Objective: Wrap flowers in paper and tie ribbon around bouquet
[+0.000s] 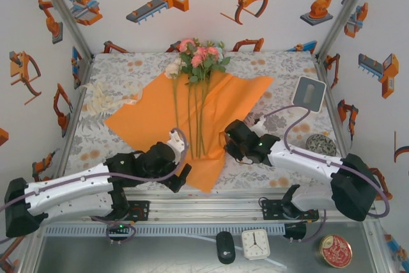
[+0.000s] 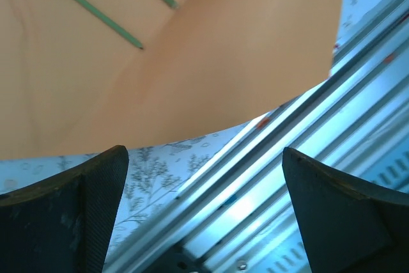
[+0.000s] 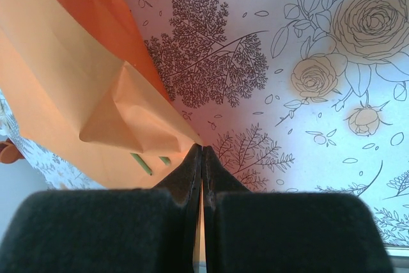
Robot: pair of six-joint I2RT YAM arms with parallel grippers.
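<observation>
Orange paper [image 1: 147,116] lies spread at an angle on the flower-printed tablecloth [image 1: 281,68]. The flowers [image 1: 199,59] rest on top of it, blooms at the far corner and thin green stems running down the middle toward the arms. The ribbon [image 1: 105,99] sits in a loose heap on the cloth off to the left, untouched. The right gripper [image 3: 202,155] has its fingers pressed tight together on the sheet's right edge, and a small crease stands up just ahead of the tips. The left gripper [image 2: 204,158] is spread wide and holds nothing, hovering over the sheet's near corner beside the metal rail [image 2: 319,126]. I'd say the first fold is just starting — the right side to be brought over the stems. To do it well, I'd raise that edge only a little and carry it leftward in a low arc, so the thin sheet neither tears at the pinch nor drags the stems askew. The free gripper could press the near corner down — otherwise the whole sheet may slide along.
</observation>
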